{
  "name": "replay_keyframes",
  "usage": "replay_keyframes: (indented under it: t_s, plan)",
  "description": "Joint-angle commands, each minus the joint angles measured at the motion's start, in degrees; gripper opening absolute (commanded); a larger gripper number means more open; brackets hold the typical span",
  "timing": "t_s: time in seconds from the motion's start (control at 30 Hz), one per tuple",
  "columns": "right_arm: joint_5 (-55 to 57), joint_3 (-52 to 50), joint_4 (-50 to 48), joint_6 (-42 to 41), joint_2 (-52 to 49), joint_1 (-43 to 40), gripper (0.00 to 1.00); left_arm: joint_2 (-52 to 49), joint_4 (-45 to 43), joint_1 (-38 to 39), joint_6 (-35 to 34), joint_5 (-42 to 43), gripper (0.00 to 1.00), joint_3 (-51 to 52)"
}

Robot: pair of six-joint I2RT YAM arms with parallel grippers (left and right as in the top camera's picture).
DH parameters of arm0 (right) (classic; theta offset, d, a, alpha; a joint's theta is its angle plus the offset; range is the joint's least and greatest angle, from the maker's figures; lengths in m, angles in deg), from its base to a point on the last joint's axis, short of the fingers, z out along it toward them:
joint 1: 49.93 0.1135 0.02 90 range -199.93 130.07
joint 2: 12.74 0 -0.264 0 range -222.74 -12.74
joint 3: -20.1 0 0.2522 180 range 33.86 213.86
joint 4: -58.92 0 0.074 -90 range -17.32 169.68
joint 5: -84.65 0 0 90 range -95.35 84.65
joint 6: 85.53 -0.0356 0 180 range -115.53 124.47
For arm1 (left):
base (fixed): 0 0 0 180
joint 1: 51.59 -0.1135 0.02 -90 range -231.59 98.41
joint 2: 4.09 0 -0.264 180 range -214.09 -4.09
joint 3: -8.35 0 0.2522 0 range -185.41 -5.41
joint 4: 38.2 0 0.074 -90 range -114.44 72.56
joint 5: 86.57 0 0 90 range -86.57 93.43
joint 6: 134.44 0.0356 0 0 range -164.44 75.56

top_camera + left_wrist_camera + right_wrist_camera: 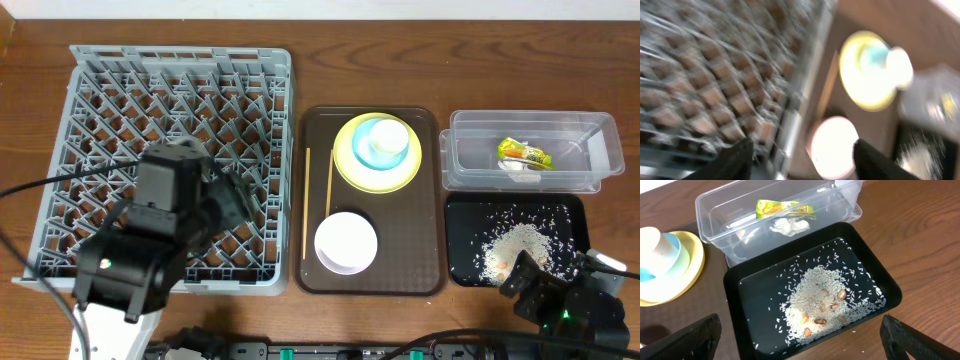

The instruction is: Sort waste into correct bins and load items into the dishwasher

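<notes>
Hovering at dish rack (150,100) edge, left end effector (804,162) is gaping empty, view blurring; right end effector (800,347), spread empty, is hanging over black tray (755,287) rim.

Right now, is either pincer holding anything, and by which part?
Nothing held: left pincer open and empty; right pincer open and empty above the black tray.

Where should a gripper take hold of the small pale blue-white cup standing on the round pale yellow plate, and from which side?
Probably from above: the small pale blue-white cup stands on the round pale yellow plate, whose rim surrounds it and would hamper a low sideways approach. Clamp across opposite sides of its round wall, near the top.
</notes>
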State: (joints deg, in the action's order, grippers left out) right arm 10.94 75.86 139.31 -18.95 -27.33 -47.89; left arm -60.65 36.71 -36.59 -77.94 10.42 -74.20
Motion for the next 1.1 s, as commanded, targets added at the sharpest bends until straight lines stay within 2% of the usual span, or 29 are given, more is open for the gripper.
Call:
replay_keyframes:
  t_s: [0.0,0.07,0.1,0.33,0.37,0.43,0.5,0.6,0.63,0.67,0.8,0.83,0.93,1.07]
  plan:
    - [0.3,0.3,0.1,-0.3,0.0,-0.4,0.99,-2.2,0.5,4.6,2.0,12.0,0.48,3.7]
    - [0.3,0.3,0.1,-0.3,0.0,-0.4,0.99,-3.5,0.1,8.0,2.0,11.8,0.37,5.2]
    - [0.3,0.3,0.1,-0.3,0.0,-0.4,0.99,-4.2,-0.4,9.5,1.9,11.8,0.36,5.7]
    - [0.3,0.3,0.1,-0.3,0.0,-0.4,0.99,-12.0,-7.0,22.8,1.7,11.8,0.37,7.3]
    - [0.3,0.3,0.1,-0.3,0.0,-0.4,0.99,-13.5,-8.3,24.7,1.7,11.8,0.4,7.3]
    - [0.3,0.3,0.1,-0.3,0.0,-0.4,0.99,-16.8,-11.6,28.8,1.7,11.8,0.59,7.3]
    - [0.3,0.3,0.1,-0.3,0.0,-0.4,0.99,-19.3,-14.0,31.1,1.8,11.8,0.68,7.3]
    - [0.3,0.3,0.1,-0.3,0.0,-0.4,0.99,-22.2,-17.6,32.5,1.7,11.8,0.89,7.3]
    - [0.3,0.3,0.1,-0.3,0.0,-0.4,0.99,-22.9,-18.5,32.5,1.7,11.8,0.9,7.3]
    - [0.3,0.3,0.1,-0.3,0.0,-0.4,0.99,-23.6,-19.3,32.6,1.7,11.9,0.9,7.3]
    - [0.3,0.3,0.1,-0.3,0.0,-0.4,0.99,-25.8,-21.1,33.2,1.7,11.8,0.61,7.3]
    - [0.3,0.3,0.1,-0.3,0.0,-0.4,0.99,-26.4,-21.5,33.7,1.7,11.5,0.57,7.3]
    - [0.3,0.3,0.1,-0.3,0.0,-0.4,0.99,-28.4,-21.9,35.7,1.7,9.2,0.53,7.3]
    - [0.3,0.3,0.1,-0.3,0.0,-0.4,0.99,-31.1,-21.9,39.5,1.7,4.1,0.53,7.3]
